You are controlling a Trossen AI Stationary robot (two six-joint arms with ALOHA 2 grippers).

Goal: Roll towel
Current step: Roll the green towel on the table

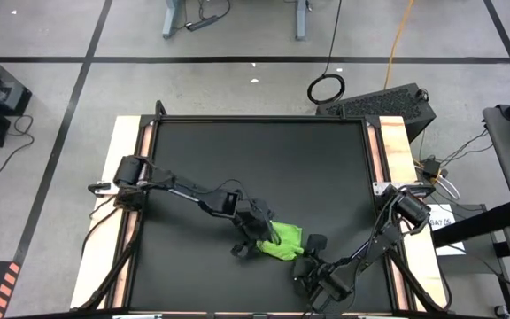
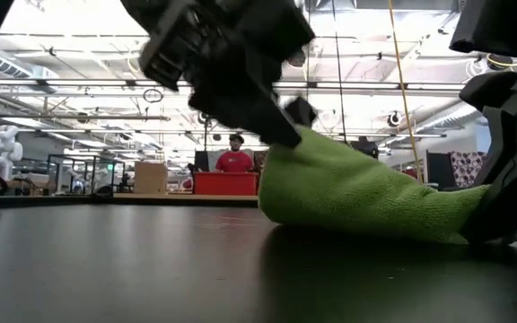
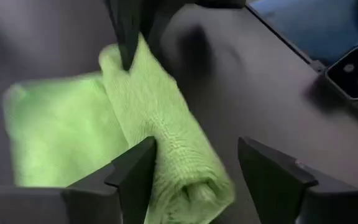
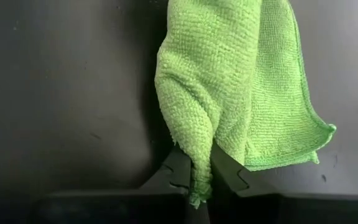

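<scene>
Towel (image 1: 284, 241) is seen partly rolled on the mat (image 1: 255, 159), between both arms; one end is pinched by the right gripper (image 4: 202, 180); the left gripper (image 3: 197, 177) is spread astride the roll; rolling appears mid-way; a fresh left grip is likely needed next.

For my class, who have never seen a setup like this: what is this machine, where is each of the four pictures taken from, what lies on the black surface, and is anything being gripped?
This is a robot with two dark jointed arms at a black table. One picture looks straight down, one looks level across the tabletop, and two come from cameras on the arms' wrists. On the table lies one thing, a lime-green towel, partly rolled. The right gripper has its two fingers shut on a pinched end of the towel. The left gripper is open, its fingers standing either side of the rolled part without clamping it. Far behind, a person in a red top stands in the room.
</scene>
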